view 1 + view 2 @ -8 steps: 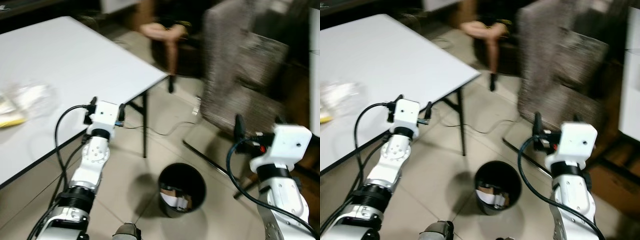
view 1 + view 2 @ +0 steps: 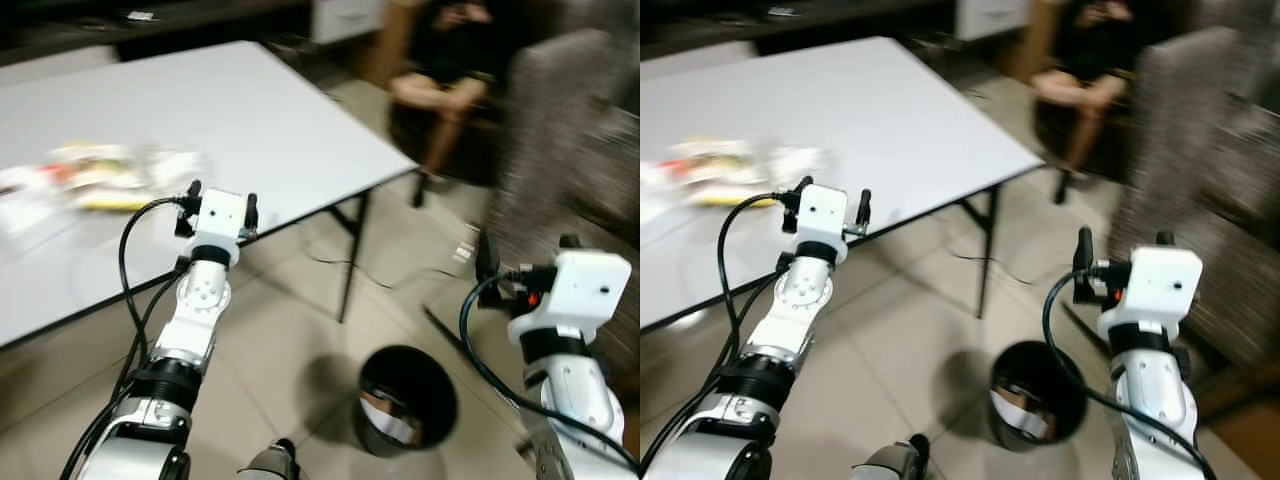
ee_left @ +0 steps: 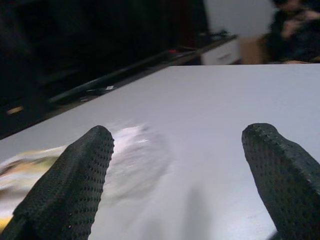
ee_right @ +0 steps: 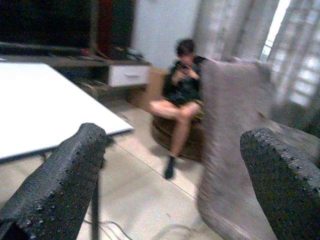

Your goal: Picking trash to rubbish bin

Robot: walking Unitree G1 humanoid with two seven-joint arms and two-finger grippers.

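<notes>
Ahead, a white table [image 2: 260, 110] is seen, with a blurred heap of trash [image 2: 105, 175] lying on its left part. A person [image 2: 450, 70] is seated beyond its far corner. On the floor between the arms, a black rubbish bin [image 2: 408, 400] holds some waste. The left gripper [image 3: 175, 175] is held over the table edge near the trash, fingers apart and empty. The right gripper [image 4: 175, 175] is raised over the floor, likewise spread.

Left tool [image 3: 180, 175], fingers [image 3: 70, 185] spread, over white table [image 3: 215, 110] near blurred clear-wrapped trash [image 3: 125, 160].
</notes>
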